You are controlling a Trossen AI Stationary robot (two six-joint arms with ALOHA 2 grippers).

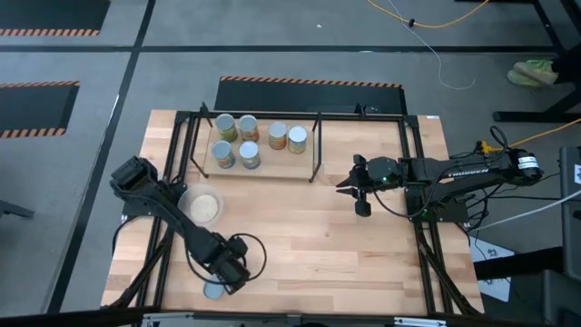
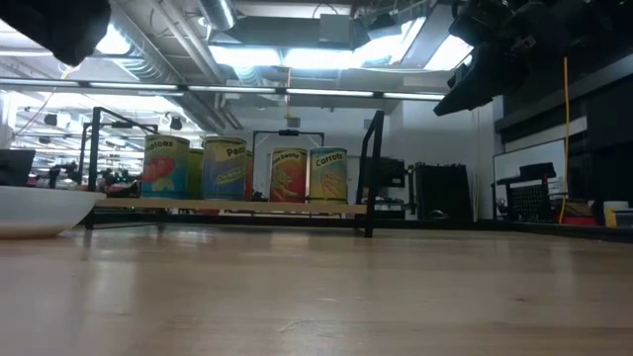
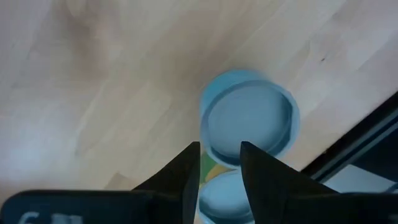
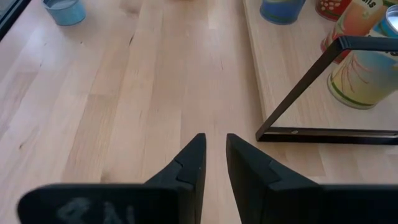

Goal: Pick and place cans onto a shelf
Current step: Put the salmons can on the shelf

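Cans are seen in two places: six stand upright on the shelf (image 1: 263,168), and two more are seen in the left wrist view at the near left of the desk (image 1: 363,245). On the shelf's wooden board, two cans (image 1: 237,128) are placed side by side at the back left, two more (image 1: 236,155) just in front of them, and a fifth can (image 1: 277,136) beside a sixth (image 1: 297,139) toward the middle, so six tops are counted there in the high view. In the low view, labelled cans (image 2: 229,168) are lined up behind the black frame posts. A pale round dish (image 1: 202,206) is set on the desk in front of the shelf, near the left arm. The left gripper (image 1: 227,272) is held low at the near left corner of the desk, over a blue-topped can (image 3: 249,121); its jaws are parted narrowly, and a second can (image 3: 224,199) is seen between and beneath them, though whether it is gripped cannot be told. The right gripper (image 1: 356,189) is held above bare desk to the right of the shelf, its jaws slightly apart with nothing between them. In the right wrist view the shelf's corner post and a can (image 4: 364,68) on the board are seen ahead, with a distant blue can (image 4: 64,10) across the desk.
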